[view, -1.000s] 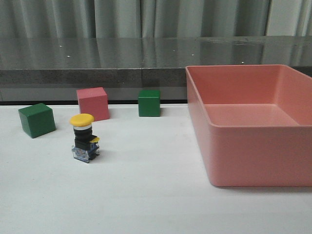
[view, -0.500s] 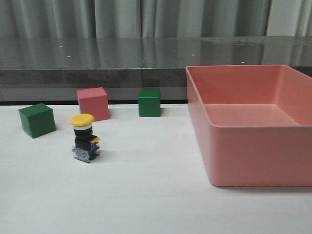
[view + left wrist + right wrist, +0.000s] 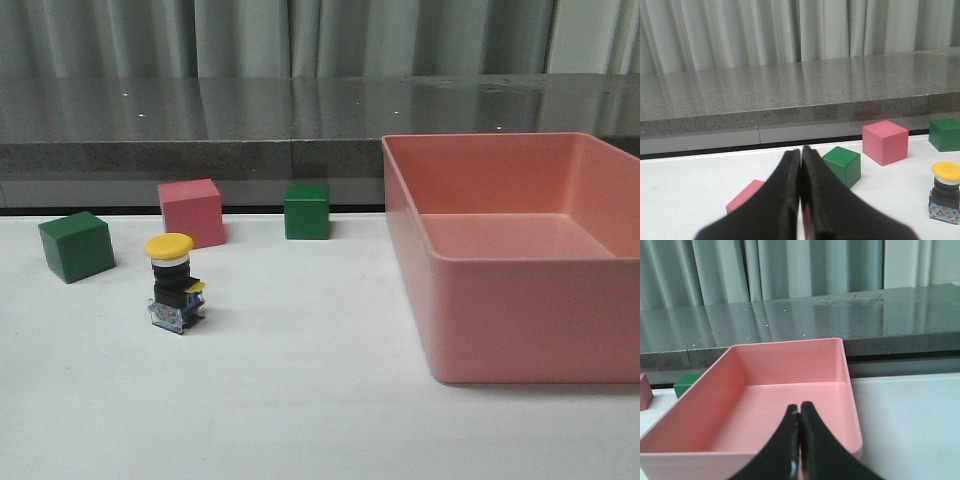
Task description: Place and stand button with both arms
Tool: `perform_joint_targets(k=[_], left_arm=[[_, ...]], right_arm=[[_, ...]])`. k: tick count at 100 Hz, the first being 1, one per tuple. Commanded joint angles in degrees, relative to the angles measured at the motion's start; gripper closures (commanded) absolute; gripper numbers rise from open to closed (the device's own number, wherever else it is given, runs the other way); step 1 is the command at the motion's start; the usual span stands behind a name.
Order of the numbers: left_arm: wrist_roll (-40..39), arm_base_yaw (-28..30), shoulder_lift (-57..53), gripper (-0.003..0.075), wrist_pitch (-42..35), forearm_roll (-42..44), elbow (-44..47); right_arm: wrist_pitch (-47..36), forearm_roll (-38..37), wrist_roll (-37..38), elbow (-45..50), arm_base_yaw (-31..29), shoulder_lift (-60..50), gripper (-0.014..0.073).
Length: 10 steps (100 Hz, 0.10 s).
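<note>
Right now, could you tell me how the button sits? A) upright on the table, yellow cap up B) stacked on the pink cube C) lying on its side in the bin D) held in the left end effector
A: the button stands free on the white table, cap uppermost.

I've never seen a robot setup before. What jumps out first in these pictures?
The big pink bin fills the table's right side, open and with nothing in it. On the left, a small yellow-capped button stands upright, with two green cubes and a pink cube behind it.
</note>
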Motion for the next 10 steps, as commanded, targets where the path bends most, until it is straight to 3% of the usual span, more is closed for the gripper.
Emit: perform_joint_targets(k=[1, 10], left_arm=[[-0.82, 0.06, -1.86, 0.0739, -4.06, -0.59, 1.67], [-0.82, 0.06, -1.86, 0.0739, -4.06, -0.59, 1.67]], right_arm=[[-4.26, -0.75, 0.06, -0.75, -0.4, -1.19, 0.0655], [-4.26, -0.75, 0.06, -0.75, -0.4, -1.19, 0.0655]])
